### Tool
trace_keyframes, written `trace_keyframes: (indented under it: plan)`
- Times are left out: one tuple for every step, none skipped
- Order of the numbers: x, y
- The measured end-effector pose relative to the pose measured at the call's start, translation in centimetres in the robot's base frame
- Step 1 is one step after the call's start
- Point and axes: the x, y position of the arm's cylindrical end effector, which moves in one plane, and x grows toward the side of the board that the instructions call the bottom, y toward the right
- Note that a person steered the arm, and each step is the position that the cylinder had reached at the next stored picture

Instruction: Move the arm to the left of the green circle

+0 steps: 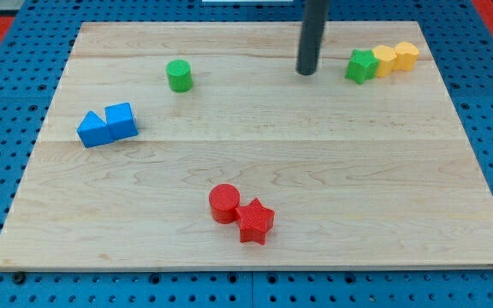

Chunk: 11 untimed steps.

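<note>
The green circle (179,75) stands on the wooden board (255,248) toward the view's upper left. My tip (306,73) rests on the board near the view's top, well to the right of the green circle and level with it. The tip touches no block. The nearest block to the tip is a green star (361,66), a short way to its right.
Two yellow blocks (385,60) (406,55) sit in a row right of the green star. A blue triangle (93,129) and blue cube (121,120) touch at the left. A red circle (224,204) and red star (255,222) touch near the bottom.
</note>
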Motion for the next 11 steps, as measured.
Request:
trace_keyframes:
  plan:
    - [-1.3,-4.3]
    - [-2.5,-8.1]
    - [-3.3,-12.2]
    - [-3.9,-16.1]
    - [-3.9,-19.9]
    - [-3.9,-23.3]
    - [0.5,-22.8]
    - [2.4,-21.7]
    - [1.9,-21.7]
    - [1.1,-21.3]
    - [1.2,-16.7]
